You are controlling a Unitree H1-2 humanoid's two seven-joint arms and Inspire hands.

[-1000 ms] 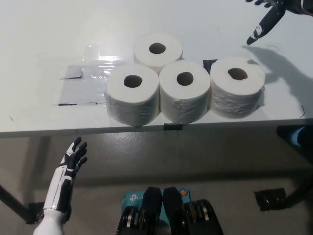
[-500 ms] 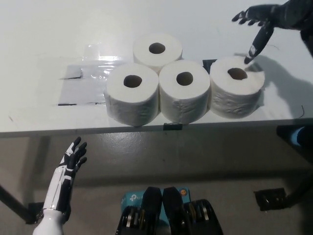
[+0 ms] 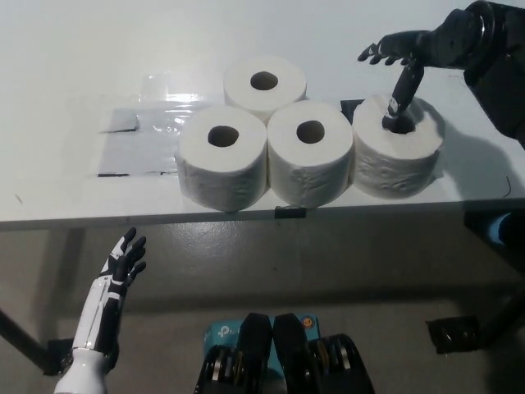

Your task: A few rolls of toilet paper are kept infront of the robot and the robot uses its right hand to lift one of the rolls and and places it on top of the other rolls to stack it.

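Several white toilet paper rolls stand upright on the white table: a left roll, a middle roll, a rear roll and a right roll. My black right hand hovers over the right roll, fingers spread apart. One finger points down into that roll's cardboard core; the others reach out to the left above it. The hand holds nothing. My white left hand rests open below the table's front edge at the lower left.
A clear plastic sheet with dark tape lies flat on the table left of the rolls. The front table edge runs just below the rolls. A blue box sits on the floor beneath.
My right hand has come in from the far right corner, moving left and down, until a finger dipped into the right roll's core. The rolls and the left hand stayed put.
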